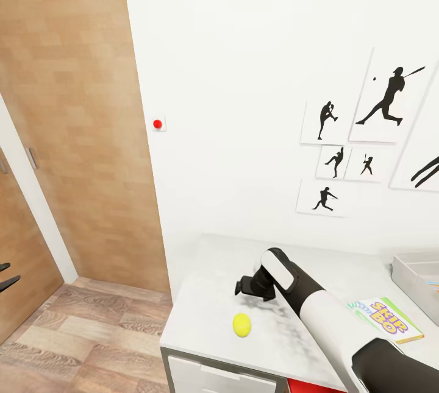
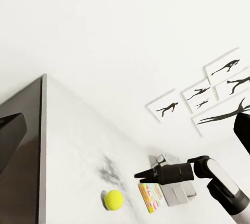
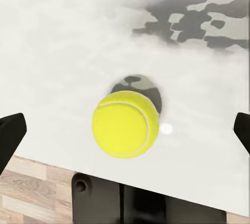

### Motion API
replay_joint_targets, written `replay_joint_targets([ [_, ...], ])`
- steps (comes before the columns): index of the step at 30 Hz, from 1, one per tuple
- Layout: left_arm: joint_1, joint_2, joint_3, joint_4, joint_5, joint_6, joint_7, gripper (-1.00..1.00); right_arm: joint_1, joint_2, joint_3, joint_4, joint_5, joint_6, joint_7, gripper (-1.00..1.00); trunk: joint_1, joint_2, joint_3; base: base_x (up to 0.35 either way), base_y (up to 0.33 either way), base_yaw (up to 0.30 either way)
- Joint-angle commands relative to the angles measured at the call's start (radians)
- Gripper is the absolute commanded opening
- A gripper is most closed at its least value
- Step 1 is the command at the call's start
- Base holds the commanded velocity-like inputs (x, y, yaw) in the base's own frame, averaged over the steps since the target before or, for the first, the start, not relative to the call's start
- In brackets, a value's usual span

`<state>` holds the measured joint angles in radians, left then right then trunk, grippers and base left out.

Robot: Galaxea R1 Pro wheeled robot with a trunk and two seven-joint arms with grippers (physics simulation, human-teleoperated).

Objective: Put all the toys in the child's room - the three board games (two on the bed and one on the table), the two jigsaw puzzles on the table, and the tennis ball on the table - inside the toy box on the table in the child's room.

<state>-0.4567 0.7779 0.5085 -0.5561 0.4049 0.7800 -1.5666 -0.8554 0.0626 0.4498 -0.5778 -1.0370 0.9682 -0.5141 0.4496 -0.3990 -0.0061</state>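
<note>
Ball (image 1: 242,324), yellow-green, resting on pale mottled worktop (image 1: 201,295) near its front edge, clear of other items. Right hand (image 1: 242,287) poised just beyond ball, fingers spread wide either side in wrist view, touching nothing. Left hand (image 1: 6,276) at far left over wood floor, fingers parted, empty. Skip-Bo box (image 1: 387,318) flat on worktop beside grey bin (image 1: 410,274).

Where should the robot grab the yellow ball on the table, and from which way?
Across its middle, coming straight down from above. The tennis ball is round, so it has no special side, and it sits alone on the table near the edge. The right gripper is open above it, with a finger on each side, probably wide enough to close around it.
</note>
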Motion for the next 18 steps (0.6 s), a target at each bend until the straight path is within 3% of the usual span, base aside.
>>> replay_joint_targets([
  [1,0.000,0.000,0.001,0.000,-0.001,0.010,-0.004,1.00,-0.001,-0.001,0.004,0.002,-0.011,0.000,-0.010,1.00,0.000,-0.001,-0.001,0.000,0.000,0.000],
  [7,0.000,0.000,0.001,-0.006,-0.001,0.008,-0.004,1.00,-0.001,-0.020,0.004,0.010,-0.011,0.000,-0.010,1.00,0.000,-0.001,-0.001,0.000,0.000,0.000],
  [18,-0.001,0.000,0.001,-0.007,-0.001,0.008,-0.004,1.00,-0.001,-0.028,0.003,0.013,-0.011,0.000,-0.012,1.00,0.000,-0.001,-0.001,0.000,0.000,0.000],
])
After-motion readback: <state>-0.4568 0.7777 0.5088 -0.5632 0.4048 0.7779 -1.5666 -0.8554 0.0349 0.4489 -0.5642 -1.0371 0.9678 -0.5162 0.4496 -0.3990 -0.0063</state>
